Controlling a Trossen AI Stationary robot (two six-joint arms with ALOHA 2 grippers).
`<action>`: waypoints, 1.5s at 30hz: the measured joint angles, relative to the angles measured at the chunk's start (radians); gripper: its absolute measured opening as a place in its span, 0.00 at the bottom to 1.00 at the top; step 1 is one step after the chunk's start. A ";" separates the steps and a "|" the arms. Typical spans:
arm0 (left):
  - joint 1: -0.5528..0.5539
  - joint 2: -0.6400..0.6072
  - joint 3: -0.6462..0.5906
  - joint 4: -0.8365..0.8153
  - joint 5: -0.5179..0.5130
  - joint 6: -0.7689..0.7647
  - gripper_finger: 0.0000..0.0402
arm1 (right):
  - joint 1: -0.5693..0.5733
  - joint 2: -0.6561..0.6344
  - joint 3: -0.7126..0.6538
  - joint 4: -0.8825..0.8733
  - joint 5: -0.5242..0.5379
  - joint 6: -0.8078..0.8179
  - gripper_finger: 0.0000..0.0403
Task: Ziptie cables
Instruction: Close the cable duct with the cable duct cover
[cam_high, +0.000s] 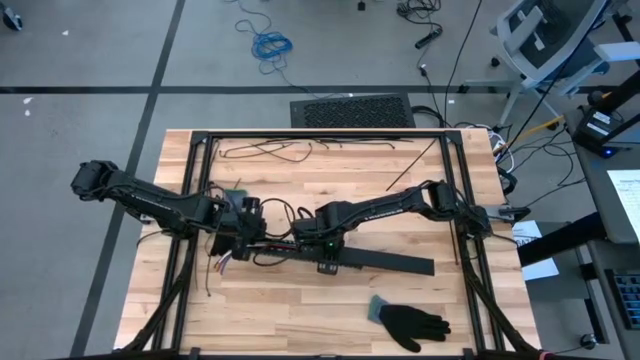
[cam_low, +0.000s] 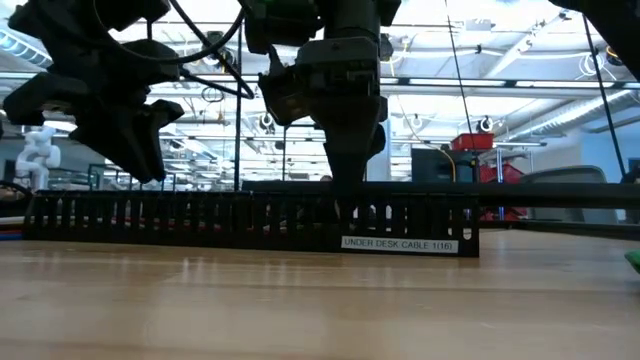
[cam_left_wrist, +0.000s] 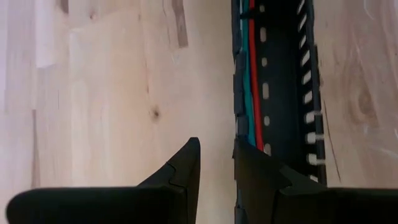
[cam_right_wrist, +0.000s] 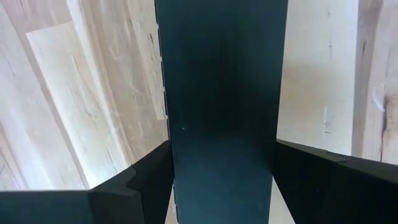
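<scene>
A black slotted strip lies flat on the wooden table, running left to right. The cables, red and teal here, lie inside its channel, and their loose ends stick out at its left end. My left gripper hovers just above the strip's left part, slightly open, with only bare wood showing between its fingers. One finger stands over the strip's wall. My right gripper comes down on the strip's middle and straddles its width. My right gripper has the black strip between its two fingers, one finger at each long side, about the strip's middle. The fingers point down and lie across the strip. The strip rests along its length on the table.
A black glove lies near the table's front right. Thin black strands lie along the far edge. Black frame rails run down both sides of the table. Bare wood lies in front of the strip.
</scene>
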 joint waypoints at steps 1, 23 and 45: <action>0.000 0.000 0.000 0.010 0.000 0.000 0.24 | 0.000 0.000 0.000 0.001 0.001 0.001 0.54; -0.039 0.005 0.000 0.090 0.102 -0.077 0.24 | 0.000 0.001 -0.002 0.020 0.050 0.027 0.54; -0.070 -0.002 -0.075 0.314 0.064 -0.122 0.02 | 0.002 0.002 -0.002 0.015 0.049 0.029 0.54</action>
